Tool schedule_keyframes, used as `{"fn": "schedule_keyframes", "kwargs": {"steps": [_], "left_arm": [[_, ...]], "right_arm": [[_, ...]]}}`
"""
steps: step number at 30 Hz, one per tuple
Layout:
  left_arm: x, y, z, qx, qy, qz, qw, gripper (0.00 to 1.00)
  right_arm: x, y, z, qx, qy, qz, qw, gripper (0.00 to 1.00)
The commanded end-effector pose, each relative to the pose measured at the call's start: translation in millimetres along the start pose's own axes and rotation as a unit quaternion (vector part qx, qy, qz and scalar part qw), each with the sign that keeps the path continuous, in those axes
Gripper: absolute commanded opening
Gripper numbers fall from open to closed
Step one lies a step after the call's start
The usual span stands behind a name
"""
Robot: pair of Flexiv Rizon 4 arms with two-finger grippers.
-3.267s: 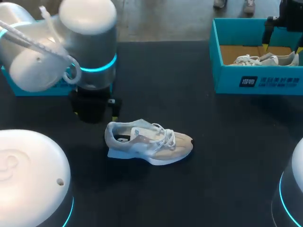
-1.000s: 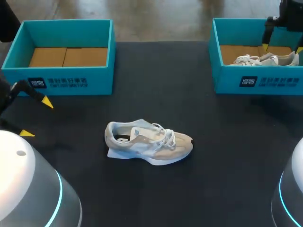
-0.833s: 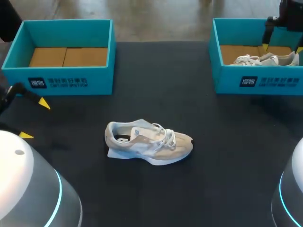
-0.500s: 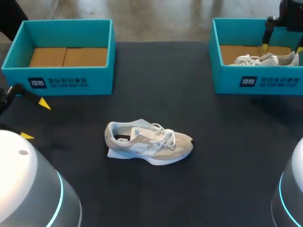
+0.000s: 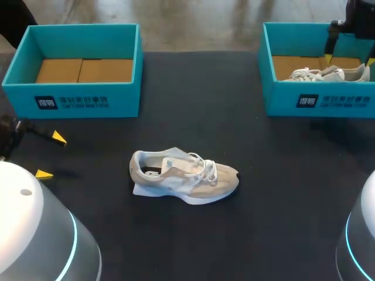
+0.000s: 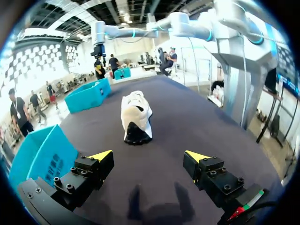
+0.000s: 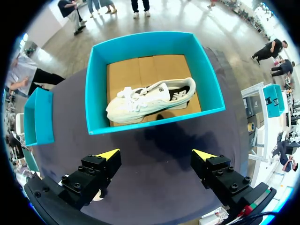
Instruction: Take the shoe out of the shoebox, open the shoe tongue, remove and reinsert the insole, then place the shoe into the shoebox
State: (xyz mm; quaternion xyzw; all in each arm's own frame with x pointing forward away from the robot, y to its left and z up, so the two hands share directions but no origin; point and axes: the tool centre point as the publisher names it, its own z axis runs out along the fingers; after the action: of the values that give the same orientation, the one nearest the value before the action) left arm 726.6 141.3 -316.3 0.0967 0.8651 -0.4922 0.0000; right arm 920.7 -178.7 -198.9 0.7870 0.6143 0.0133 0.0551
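Note:
A beige and white shoe stands on its sole in the middle of the black table, toe to the right. My left gripper hovers open at the table's left edge, well to the left of the shoe; in the left wrist view the shoe lies ahead of the open left gripper, heel towards it. An empty teal shoebox stands at the back left. My right gripper hangs open above the back-right shoebox, which holds a second shoe, below the open right gripper.
The empty shoebox stands close beside my left gripper. The back-right shoebox's wall is below my right gripper. Black tabletop surrounds the shoe on all sides.
The left arm, which stood over the shoe's heel three seconds ago, has drawn back to the left edge. In the last half second its tips shifted slightly right and nearer. The shoe and the right arm are unmoved.

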Motion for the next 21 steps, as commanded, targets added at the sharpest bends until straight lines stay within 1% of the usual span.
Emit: {"fn": "schedule_keyframes", "kwargs": {"steps": [1,2,4,5,7,8,11,21], "left_arm": [[-8.5,16.9,1.3,0.058,0.012,-0.054,0.997,1.00],[-7.1,22.7,1.3,0.068,0.022,-0.070,0.995,1.00],[-6.9,23.5,1.2,0.066,0.023,-0.072,0.995,1.00],[-5.3,31.0,1.5,0.069,0.029,-0.087,0.993,1.00],[-5.3,32.1,1.2,0.070,0.030,-0.089,0.993,1.00],[-3.5,40.6,2.2,0.071,0.034,-0.090,0.993,1.00],[-1.1,46.4,4.6,0.074,0.040,-0.076,0.994,1.00],[1.0,46.3,11.8,0.089,0.032,-0.088,0.992,1.00]], "right_arm": [[0.0,-0.4,0.0,0.000,0.000,0.000,1.000,1.00],[0.0,-0.4,0.0,0.000,0.000,0.000,1.000,1.00],[0.0,-0.4,0.0,0.000,0.000,0.000,1.000,1.00],[0.0,-0.4,0.0,0.000,0.000,0.000,1.000,1.00],[0.0,-0.4,0.0,0.000,0.000,0.000,1.000,1.00],[0.0,-0.4,0.0,0.000,0.000,0.000,1.000,1.00],[0.0,-0.4,0.0,0.000,0.000,0.000,1.000,1.00],[0.0,-0.4,0.0,0.000,0.000,0.000,1.000,1.00]]}}
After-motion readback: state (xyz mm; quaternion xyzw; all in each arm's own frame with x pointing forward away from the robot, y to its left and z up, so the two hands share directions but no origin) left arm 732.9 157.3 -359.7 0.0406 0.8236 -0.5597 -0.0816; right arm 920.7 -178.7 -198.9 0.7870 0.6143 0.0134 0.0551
